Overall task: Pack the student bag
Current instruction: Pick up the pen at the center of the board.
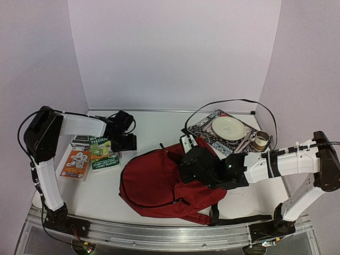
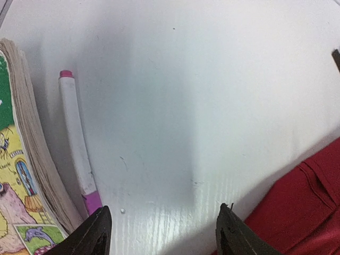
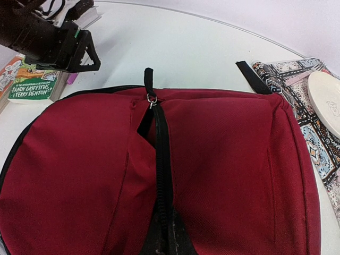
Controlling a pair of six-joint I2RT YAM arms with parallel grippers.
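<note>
The student bag (image 1: 159, 183) is a dark red backpack lying flat in the middle of the table. In the right wrist view it (image 3: 228, 170) fills the frame, with a black zipper (image 3: 159, 143) down its middle and the pull (image 3: 150, 99) at the far end. My right gripper (image 3: 166, 236) rests on the bag, its jaws together on the zipper seam; from above it (image 1: 187, 166) sits over the bag's right half. My left gripper (image 2: 164, 234) is open and empty, low over bare table between a white marker with pink ends (image 2: 74, 143) and the bag's edge (image 2: 303, 212).
A green book (image 1: 103, 154) and an orange book (image 1: 76, 163) lie at the left, by my left gripper (image 1: 130, 142). A patterned tray (image 1: 204, 130) with a white plate (image 1: 228, 128) and a cup (image 1: 260, 139) stands at the back right. A black strap (image 3: 254, 77) lies by the tray.
</note>
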